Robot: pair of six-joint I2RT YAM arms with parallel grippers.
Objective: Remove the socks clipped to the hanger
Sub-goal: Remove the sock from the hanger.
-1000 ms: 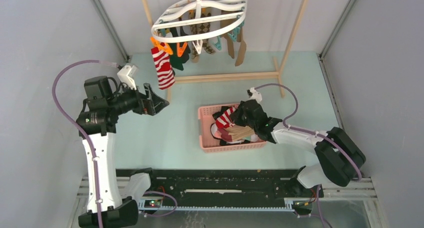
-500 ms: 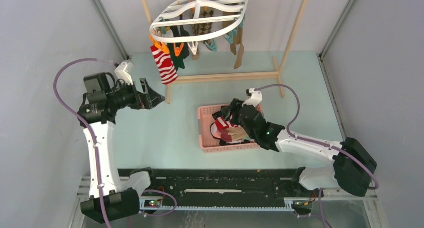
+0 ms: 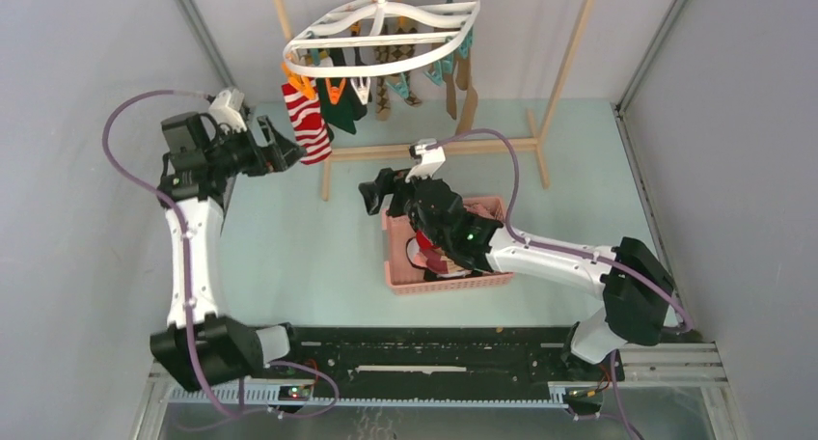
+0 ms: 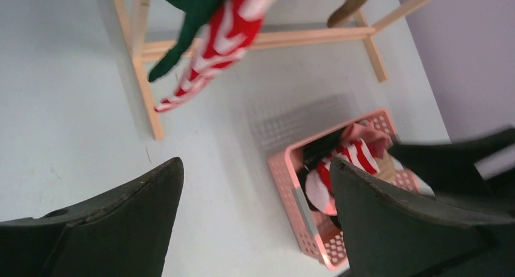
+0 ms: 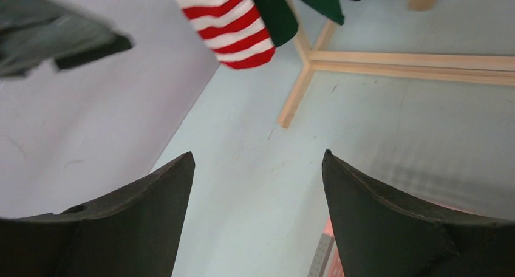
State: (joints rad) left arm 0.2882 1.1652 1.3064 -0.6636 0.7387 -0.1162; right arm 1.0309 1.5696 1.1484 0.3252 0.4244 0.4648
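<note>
While the right end effector [image 3: 374, 191] is gaping empty, the left end effector [image 3: 278, 152], likewise, is hovering by the striped sock [image 3: 307, 129].
Likely next: pulling it off the hanger [image 3: 386, 71].

Probably a robot lab: plain grey panels [image 3: 87, 73] enclose a pale tabletop [image 3: 309, 257].

— We see smooth white plastic on the hanger [image 3: 405, 67], soft knit cloth on the striped sock [image 3: 307, 123].
— And we see pale matt wood on the rack [image 3: 568, 54], pink plastic lattice on the basket [image 3: 449, 284].
</note>
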